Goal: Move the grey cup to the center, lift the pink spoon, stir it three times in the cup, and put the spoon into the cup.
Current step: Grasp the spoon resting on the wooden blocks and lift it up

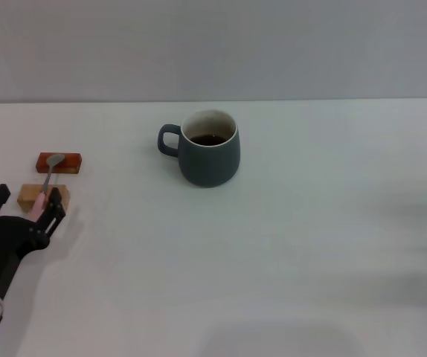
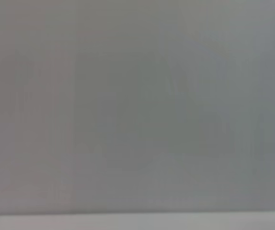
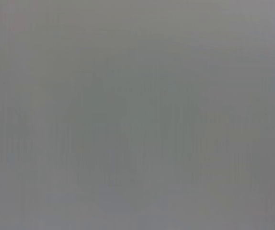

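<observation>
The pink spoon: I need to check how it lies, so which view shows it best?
The head view. There the pink spoon lies across the reddish-brown block and the tan block, with the left end effector at its handle end. Both wrist views show only blank grey, no spoon.

You have one grey cup (image 1: 210, 158) at the far middle of one table (image 1: 310, 245), one pink spoon (image 1: 49, 181) and two blocks at the left: one reddish-brown block (image 1: 69, 162), one tan wooden block (image 1: 30, 195).

Spoon (image 1: 50, 173) on blocks, left of cup (image 1: 209, 149)
</observation>
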{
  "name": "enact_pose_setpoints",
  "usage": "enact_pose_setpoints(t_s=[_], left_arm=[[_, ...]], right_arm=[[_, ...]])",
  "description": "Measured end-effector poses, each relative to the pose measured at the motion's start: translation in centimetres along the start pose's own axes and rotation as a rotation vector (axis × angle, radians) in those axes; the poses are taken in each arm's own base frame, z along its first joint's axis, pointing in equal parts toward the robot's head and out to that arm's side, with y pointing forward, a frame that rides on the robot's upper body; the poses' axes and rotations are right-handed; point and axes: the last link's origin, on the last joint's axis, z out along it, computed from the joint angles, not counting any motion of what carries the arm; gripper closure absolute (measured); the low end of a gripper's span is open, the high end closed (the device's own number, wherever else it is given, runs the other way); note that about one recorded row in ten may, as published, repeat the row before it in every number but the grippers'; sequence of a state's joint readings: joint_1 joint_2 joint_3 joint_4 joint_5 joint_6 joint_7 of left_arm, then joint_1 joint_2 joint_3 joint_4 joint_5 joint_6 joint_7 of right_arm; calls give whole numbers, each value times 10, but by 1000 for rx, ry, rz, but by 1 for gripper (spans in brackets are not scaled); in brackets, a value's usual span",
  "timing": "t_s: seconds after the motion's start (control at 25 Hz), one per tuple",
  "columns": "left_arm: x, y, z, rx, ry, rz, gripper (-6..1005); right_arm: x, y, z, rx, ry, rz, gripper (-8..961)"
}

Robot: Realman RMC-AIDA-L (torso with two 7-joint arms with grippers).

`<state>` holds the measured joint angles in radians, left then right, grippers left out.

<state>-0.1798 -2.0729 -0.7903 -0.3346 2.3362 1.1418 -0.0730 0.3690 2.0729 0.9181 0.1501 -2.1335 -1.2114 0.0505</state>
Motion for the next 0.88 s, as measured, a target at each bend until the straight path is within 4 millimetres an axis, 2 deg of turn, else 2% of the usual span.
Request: enact_pose_setpoints(t_s=[0.32, 0.88], left_arm=[[-9, 1, 9, -2, -84, 7, 152], [-14, 0, 7, 0, -113, 60, 152]], right_arm=[[-1, 0, 3, -2, -3, -1, 954], [-3, 3, 9, -15, 2, -4, 953]])
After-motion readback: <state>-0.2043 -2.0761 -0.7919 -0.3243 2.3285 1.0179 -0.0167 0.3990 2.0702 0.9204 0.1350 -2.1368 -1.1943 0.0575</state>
